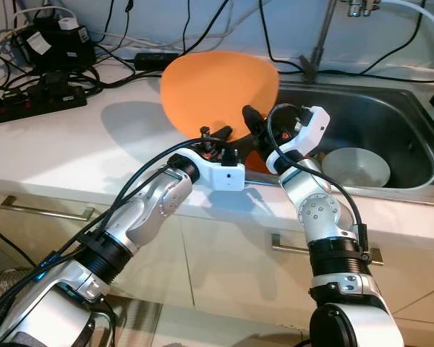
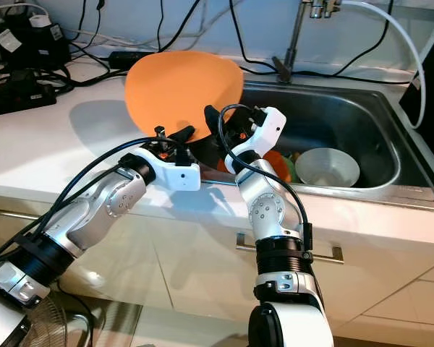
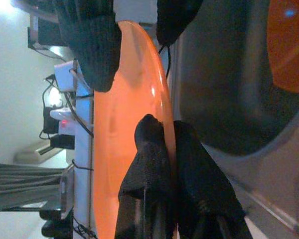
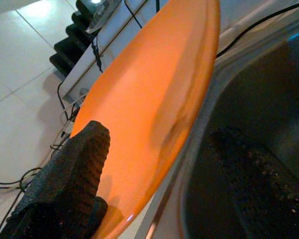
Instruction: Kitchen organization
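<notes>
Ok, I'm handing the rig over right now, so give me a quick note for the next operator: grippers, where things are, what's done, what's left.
Left gripper: shut on the orange plate's lower rim.
Right gripper: at the same rim, one finger against the plate's face; a firm grip cannot be confirmed.
The plate is held roughly flat in the air above where the white counter meets the sink.
In the sink: a white bowl and another orange item, partly hidden.
Done: plate gripped and lifted roughly flat.
Left: set the plate down somewhere; clear the sink.
</notes>
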`<state>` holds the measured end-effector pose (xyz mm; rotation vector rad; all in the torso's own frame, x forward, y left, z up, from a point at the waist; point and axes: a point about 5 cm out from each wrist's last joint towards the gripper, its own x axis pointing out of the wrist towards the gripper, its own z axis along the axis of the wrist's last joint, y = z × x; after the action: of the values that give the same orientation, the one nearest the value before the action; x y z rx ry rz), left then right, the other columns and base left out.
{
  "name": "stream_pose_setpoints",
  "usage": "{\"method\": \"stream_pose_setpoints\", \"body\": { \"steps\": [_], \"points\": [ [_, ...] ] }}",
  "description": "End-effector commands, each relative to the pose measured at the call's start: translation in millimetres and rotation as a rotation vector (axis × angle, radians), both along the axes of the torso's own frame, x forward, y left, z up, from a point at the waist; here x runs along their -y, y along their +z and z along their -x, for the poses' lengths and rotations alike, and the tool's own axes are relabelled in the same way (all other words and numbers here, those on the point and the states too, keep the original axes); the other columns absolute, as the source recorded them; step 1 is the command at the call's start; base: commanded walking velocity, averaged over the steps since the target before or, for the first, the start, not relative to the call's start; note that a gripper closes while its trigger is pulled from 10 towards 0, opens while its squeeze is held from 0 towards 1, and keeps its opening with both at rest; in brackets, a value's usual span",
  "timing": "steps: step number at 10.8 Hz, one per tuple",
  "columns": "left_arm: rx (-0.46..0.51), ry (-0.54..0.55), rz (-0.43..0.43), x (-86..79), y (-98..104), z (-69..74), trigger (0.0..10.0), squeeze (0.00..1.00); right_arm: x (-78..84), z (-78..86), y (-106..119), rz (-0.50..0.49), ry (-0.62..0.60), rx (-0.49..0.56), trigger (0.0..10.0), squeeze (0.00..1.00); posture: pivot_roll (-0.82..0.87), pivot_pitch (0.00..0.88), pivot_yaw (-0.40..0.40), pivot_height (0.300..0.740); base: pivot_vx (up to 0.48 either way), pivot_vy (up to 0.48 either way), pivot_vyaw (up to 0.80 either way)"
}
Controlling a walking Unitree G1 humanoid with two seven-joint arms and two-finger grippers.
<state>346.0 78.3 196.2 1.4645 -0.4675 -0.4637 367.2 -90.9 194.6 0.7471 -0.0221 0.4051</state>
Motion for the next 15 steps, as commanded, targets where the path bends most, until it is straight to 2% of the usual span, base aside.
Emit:
{"method": "stream_pose_setpoints", "body": {
  "steps": [1, 3, 4, 8, 15],
  "points": [
    [0.047, -0.034, 0.013, 5.9, 11.3, 3.5, 10.0, 0.0, -0.2, -1.0, 10.0, -0.011, 0.007, 0.026, 10.0, 0.0, 0.22, 0.03, 0.008, 0.74, 0.0, 0.0, 0.0],
    [0.041, -0.045, 0.014, 7.0, 9.5, 4.6, 10.0, 0.0, 0.4, -2.1, 8.4, -0.016, -0.005, 0.014, 10.0, 0.0, 0.22, 0.03, 0.008, 0.74, 0.0, 0.0, 0.0],
    [0.033, -0.046, 0.008, 6.3, 7.5, 5.2, 10.0, 0.0, 1.3, -2.2, 8.9, -0.024, -0.013, 0.015, 0.0, 0.0, 0.22, 0.03, 0.007, 0.74, 0.0, 0.0, 0.0],
    [0.014, -0.04, -0.007, 0.2, 0.7, 8.3, 10.0, 0.0, 12.8, -6.6, 9.0, -0.063, -0.053, -0.01, 0.0, 0.0, 0.23, 0.035, 0.002, 0.74, 0.0, 0.0, 0.0],
    [0.045, -0.082, 0.014, 7.9, 4.7, 10.8, 10.0, 0.0, 6.9, -6.2, 7.2, -0.098, -0.015, -0.027, 0.0, 0.0, 0.22, 0.033, 0.003, 0.74, 0.0, 0.0, 0.0]
  ]
}}
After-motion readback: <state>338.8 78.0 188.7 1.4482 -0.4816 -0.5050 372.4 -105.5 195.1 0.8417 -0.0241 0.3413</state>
